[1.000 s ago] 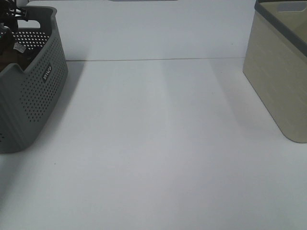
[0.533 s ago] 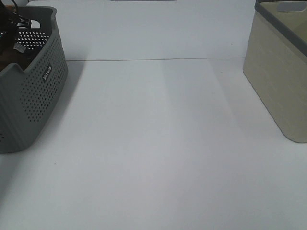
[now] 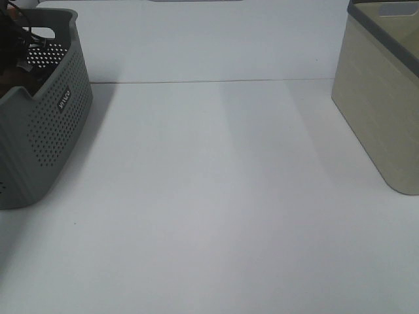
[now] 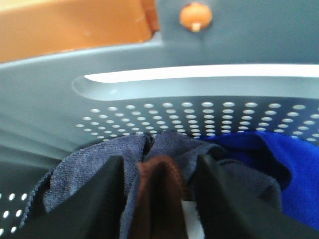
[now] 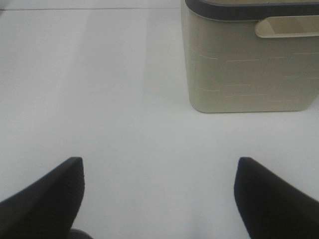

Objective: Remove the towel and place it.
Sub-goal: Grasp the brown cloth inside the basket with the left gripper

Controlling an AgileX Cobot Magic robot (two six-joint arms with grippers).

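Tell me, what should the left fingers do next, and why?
Probably squeeze shut. The left fingers stand either side of a fold of the brown towel in the grey basket, not yet pinching it, so closing should grip it before any lifting.

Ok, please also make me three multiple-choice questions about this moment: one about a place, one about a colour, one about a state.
1. Where is the left gripper? A inside the basket; B beside it; C under it.
2. What colour is the towel between its fingers? A white; B brown; C green.
3. How is the right gripper? A shut on the towel; B shut, empty; C open, empty.

Answers:
1 A: perforated basket walls rise around it in the left wrist view.
2 B: a brown fold stands between the black fingers.
3 C: its jaws stand wide apart, with only bare table between them.
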